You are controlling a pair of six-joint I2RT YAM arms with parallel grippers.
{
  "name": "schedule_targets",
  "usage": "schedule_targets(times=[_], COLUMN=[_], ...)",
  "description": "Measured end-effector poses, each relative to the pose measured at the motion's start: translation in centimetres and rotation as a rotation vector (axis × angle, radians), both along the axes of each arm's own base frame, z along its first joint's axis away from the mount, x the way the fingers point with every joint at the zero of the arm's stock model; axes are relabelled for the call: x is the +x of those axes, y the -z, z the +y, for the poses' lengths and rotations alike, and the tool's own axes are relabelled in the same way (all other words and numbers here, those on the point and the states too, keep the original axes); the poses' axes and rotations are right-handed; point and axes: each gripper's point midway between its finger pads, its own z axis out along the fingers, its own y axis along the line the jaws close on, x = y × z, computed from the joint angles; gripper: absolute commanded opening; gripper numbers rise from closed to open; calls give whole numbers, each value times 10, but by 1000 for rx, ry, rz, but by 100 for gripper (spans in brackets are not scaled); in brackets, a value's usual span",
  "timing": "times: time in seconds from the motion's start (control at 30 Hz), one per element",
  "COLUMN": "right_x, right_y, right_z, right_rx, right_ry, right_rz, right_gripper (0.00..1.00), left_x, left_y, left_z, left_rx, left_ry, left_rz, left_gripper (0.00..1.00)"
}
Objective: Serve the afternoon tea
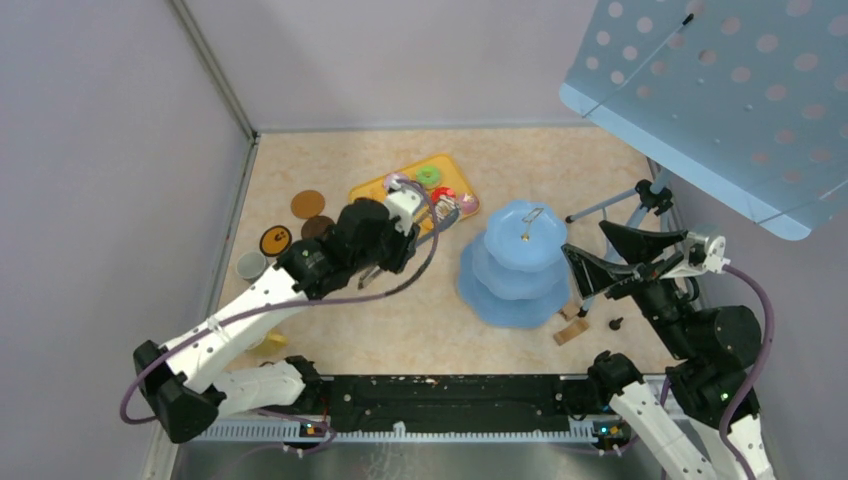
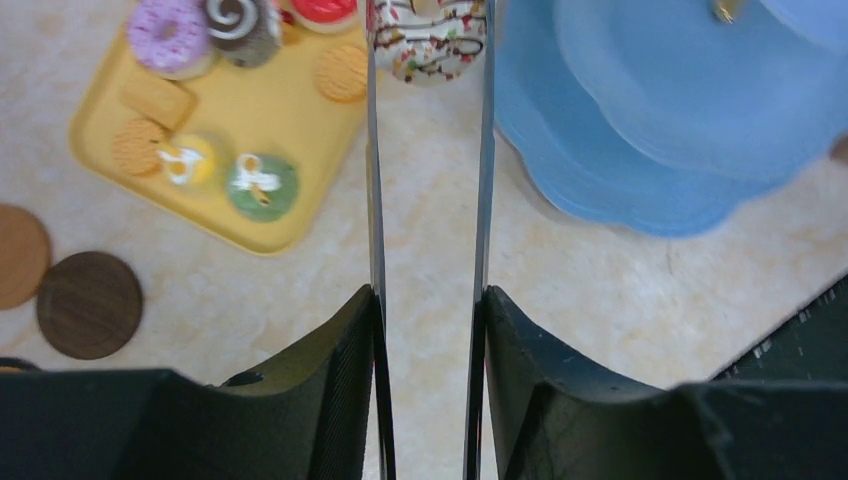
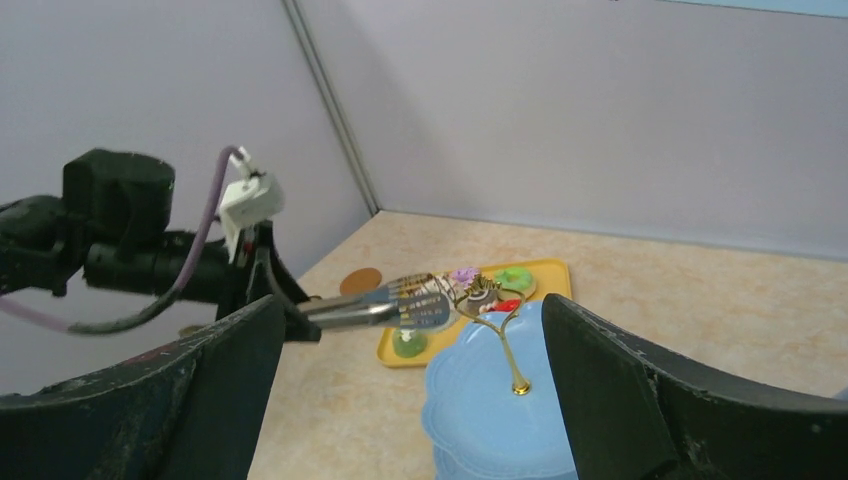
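My left gripper [image 1: 400,235] [image 2: 430,295] is shut on long metal tongs [image 2: 376,200]. The tongs' tips pinch a white donut [image 2: 428,40] with chocolate drizzle and sprinkles, held between the yellow tray [image 2: 290,130] and the pale-blue three-tier stand [image 1: 515,262] [image 2: 650,120]. The tray holds a purple donut [image 2: 168,32], a green donut [image 2: 262,186], cupcakes [image 2: 243,25] and orange biscuits [image 2: 343,72]. My right gripper [image 1: 585,262] [image 3: 412,305] is open and empty just right of the stand [image 3: 500,420]. Brown coasters [image 1: 308,204] and a grey mug [image 1: 250,265] sit at the left.
A tripod [image 1: 630,205] and a blue perforated panel [image 1: 720,90] stand at the right. Small wooden blocks [image 1: 572,330] lie by the stand's near right side. Walls close the left and back.
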Motion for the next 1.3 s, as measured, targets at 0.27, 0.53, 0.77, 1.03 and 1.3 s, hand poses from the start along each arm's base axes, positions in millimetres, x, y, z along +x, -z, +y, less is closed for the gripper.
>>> schedule_targets(times=[0.27, 0.53, 0.77, 1.03, 1.3], right_x=[2, 1, 1, -2, -5], right_y=[4, 4, 4, 3, 1], right_z=[3, 3, 4, 3, 2], right_rx=[10, 18, 25, 39, 44], right_ry=[-11, -16, -20, -24, -25], right_rz=[18, 23, 27, 27, 17], right_gripper=[98, 98, 98, 98, 98], left_x=[-67, -70, -58, -49, -44], left_y=[74, 107, 100, 131, 127], left_z=[-14, -17, -46, -54, -78], left_rx=[52, -13, -58, 28, -20], left_ry=[91, 62, 96, 99, 154], left_rz=[-4, -86, -198, -181, -215], left_gripper=[38, 38, 38, 38, 39])
